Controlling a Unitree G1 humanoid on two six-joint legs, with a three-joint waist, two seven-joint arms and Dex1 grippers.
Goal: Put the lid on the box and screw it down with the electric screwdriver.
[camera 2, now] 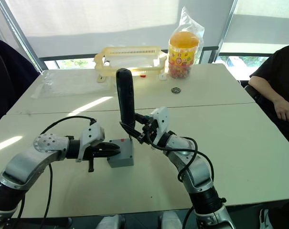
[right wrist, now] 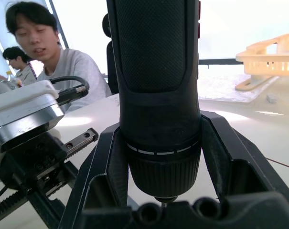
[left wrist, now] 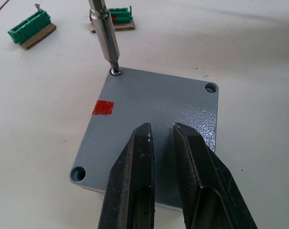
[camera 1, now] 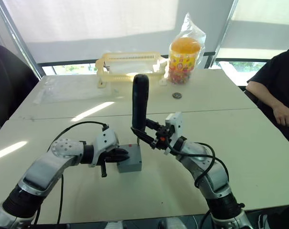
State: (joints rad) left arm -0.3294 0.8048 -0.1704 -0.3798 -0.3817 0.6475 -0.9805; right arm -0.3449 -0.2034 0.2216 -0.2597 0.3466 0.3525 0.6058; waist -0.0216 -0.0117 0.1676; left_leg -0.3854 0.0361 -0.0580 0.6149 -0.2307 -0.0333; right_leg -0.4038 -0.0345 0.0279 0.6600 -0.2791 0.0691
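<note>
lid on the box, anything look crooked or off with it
Nothing stands out. The lid sits square on the box, the electric screwdriver stands upright in the right gripper with its bit in a corner screw, and the left gripper steadies the box.

Both arms are reaching forward over the table and bending inward at the elbows, so that the two wrists are converging toward each other. The left gripper [camera 1: 119, 155] is pointing toward the robot's right, with its two black fingers [left wrist: 134, 176] lying nearly parallel, a narrow gap showing between them, and pressing down on the lid [left wrist: 149, 129]. The right gripper [camera 1: 145, 133] is pointing toward the robot's left, its fingers [right wrist: 220, 157] clamping either side of the electric screwdriver [camera 1: 140, 102] and holding it upright. Cables are looping along both forearms.
</note>
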